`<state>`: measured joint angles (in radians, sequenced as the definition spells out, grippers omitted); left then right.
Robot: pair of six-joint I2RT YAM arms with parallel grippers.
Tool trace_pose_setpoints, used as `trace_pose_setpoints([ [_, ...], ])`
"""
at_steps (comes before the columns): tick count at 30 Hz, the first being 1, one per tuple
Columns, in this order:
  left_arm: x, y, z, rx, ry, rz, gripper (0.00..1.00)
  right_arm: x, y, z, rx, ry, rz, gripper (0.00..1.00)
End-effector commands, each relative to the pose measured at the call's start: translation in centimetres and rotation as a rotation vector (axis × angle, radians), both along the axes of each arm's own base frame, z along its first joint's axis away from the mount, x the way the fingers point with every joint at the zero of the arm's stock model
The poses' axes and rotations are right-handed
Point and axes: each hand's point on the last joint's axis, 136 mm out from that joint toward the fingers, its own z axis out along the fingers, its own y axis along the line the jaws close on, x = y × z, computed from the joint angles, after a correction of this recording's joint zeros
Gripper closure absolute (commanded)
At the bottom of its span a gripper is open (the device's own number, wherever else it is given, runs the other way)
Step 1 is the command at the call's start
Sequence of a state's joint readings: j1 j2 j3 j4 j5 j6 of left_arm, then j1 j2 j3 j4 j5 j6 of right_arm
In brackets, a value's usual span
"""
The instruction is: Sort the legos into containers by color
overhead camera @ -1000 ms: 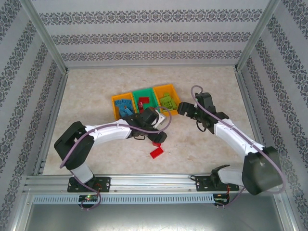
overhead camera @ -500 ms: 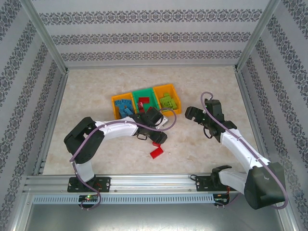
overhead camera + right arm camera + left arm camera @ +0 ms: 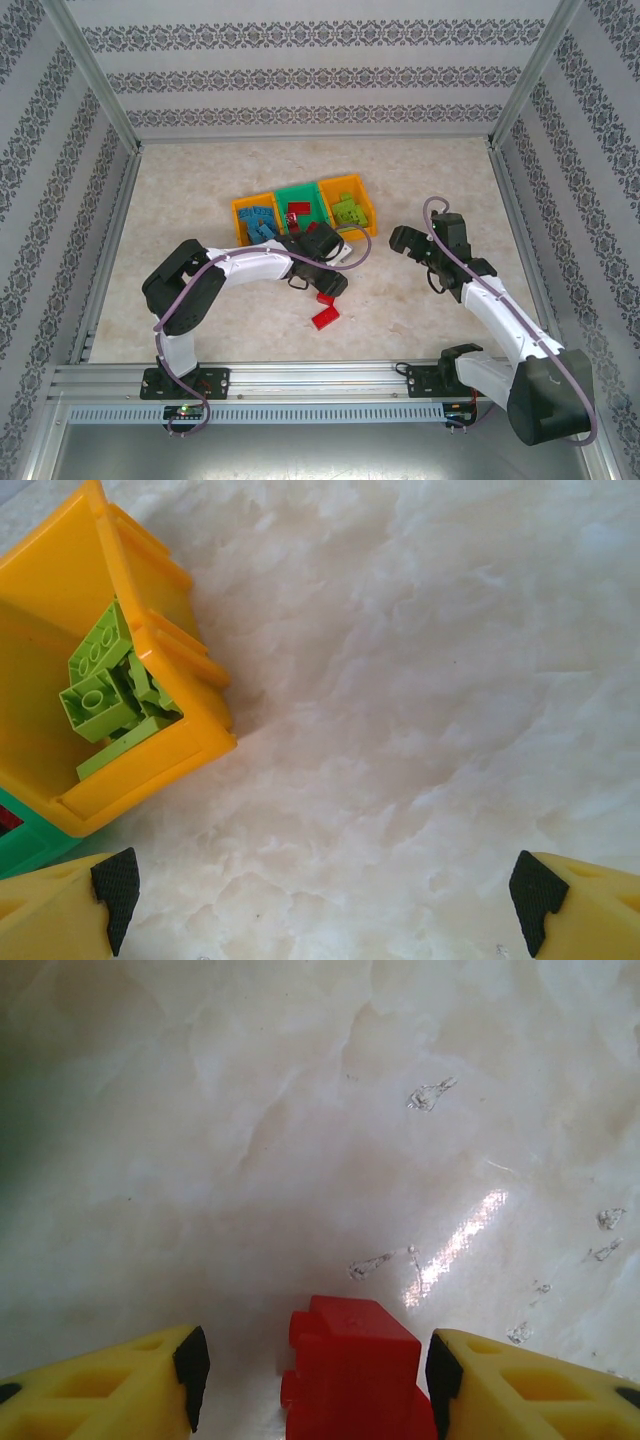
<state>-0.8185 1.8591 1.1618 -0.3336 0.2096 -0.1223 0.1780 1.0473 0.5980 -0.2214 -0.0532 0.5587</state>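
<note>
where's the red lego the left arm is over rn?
The red lego sits bottom centre in the left wrist view, between the left gripper's open fingers. From the top: near side of the green bin, another red lego beside it.

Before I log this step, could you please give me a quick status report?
Left gripper open, straddling a red lego. Right gripper open, empty, near the orange bin of green legos. Second red lego lies loose nearby.
</note>
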Motion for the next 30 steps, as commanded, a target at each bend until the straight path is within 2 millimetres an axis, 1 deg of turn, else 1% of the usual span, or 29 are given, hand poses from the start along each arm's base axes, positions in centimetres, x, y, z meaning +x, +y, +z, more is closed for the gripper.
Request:
trace_pose_setpoints([
  [1,-0.7,-0.2,-0.3,0.024,0.015,-0.038,0.39,-0.6,-0.3,-0.5,0.008,0.016,-0.010,0.02],
  [5,-0.7,-0.3,-0.5,0.022,0.020,-0.038,0.47,-0.5,-0.3,-0.7,0.012,0.024,-0.011,0.02],
  [8,-0.7,-0.5,-0.6,0.013,0.028,-0.038,0.49,-0.5,-0.3,-0.9,0.016,0.031,-0.010,0.02],
  [12,-0.6,-0.9,-0.7,0.004,0.033,-0.034,0.58,-0.4,-0.3,-0.9,0.016,0.033,-0.014,0.02],
  [17,-0.6,-1.2,-0.8,-0.005,0.045,-0.030,0.60,-0.4,-0.4,-1.0,0.017,0.034,-0.018,0.02],
  [19,-0.5,-1.3,-0.8,-0.010,0.044,-0.023,0.64,-0.4,-0.4,-1.0,0.019,0.035,-0.020,0.02],
  [22,-0.2,-1.3,-0.6,-0.014,0.040,-0.005,0.74,-0.4,-0.4,-1.1,0.022,0.037,-0.022,0.02],
  [24,0.2,-1.3,0.0,-0.018,0.020,0.013,0.81,-0.4,-0.4,-1.1,0.024,0.037,-0.022,0.02],
  [26,0.7,-1.1,1.0,-0.022,-0.006,0.035,0.83,-0.5,-0.3,-1.2,0.027,0.040,-0.022,0.02],
  [29,1.6,-0.8,3.0,-0.028,-0.066,0.075,0.86,-0.5,-0.2,-1.4,0.037,0.042,-0.017,0.02],
  [30,2.1,-0.5,4.1,-0.031,-0.098,0.095,0.87,-0.5,0.0,-1.5,0.045,0.043,-0.010,0.02],
])
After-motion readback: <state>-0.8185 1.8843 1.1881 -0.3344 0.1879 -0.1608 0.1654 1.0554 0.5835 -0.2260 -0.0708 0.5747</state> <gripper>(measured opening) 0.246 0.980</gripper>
